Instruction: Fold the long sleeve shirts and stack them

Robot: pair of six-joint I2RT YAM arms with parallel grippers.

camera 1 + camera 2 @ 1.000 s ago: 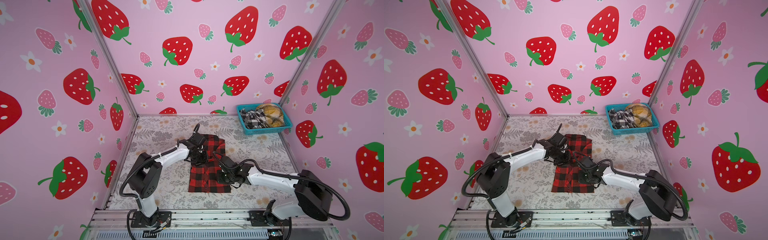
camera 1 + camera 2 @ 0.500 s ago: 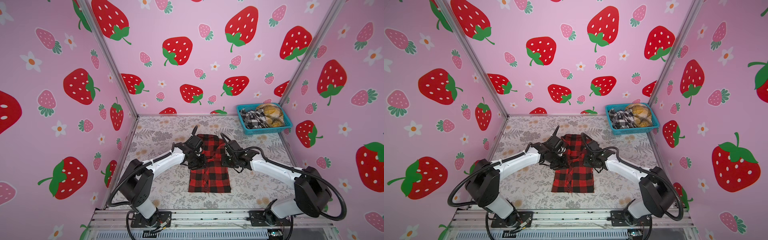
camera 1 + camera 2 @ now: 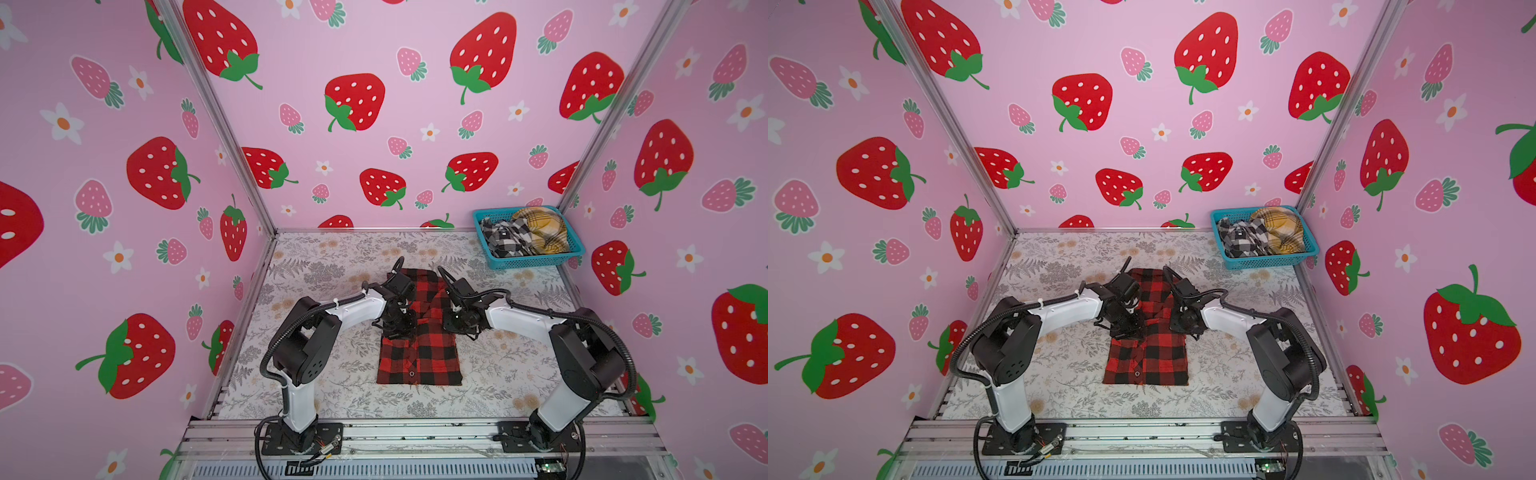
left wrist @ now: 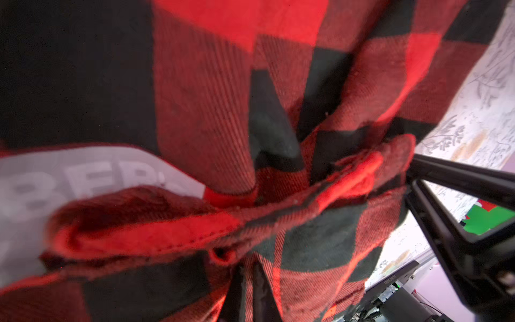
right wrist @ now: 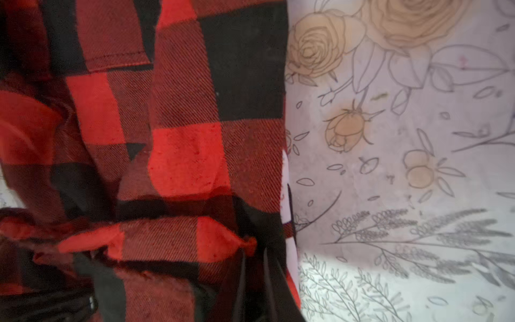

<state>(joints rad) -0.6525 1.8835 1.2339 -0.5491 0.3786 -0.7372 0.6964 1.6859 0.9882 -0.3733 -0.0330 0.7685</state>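
Note:
The red-and-black long sleeve shirt [image 3: 419,357] [image 3: 1146,361] lies partly folded in the middle of the table, hem toward the front. Near its middle, halfway up, my left gripper [image 3: 399,328] [image 3: 1127,328] is shut on a bunched fold of the cloth [image 4: 195,97]; its jaws [image 4: 248,278] pinch fabric beside white block letters [image 4: 83,172]. At the right edge my right gripper [image 3: 455,322] [image 3: 1179,322] is opening at the shirt's side [image 5: 181,156]; cloth fills its jaws [image 5: 253,267]. Two more long sleeve shirts lie crumpled, a black-and-white check one [image 3: 505,239] and a mustard plaid one [image 3: 540,230].
Those two shirts sit in a blue mesh basket [image 3: 536,261] [image 3: 1273,261] in the back right corner. The floral tabletop [image 3: 332,266] is walled by pink strawberry panels on three sides. A metal rail [image 3: 415,432] carrying both arm bases runs along the front.
My right gripper moved from the shirt's lower right up to its right edge. My left gripper closed on the cloth near the shirt's middle.

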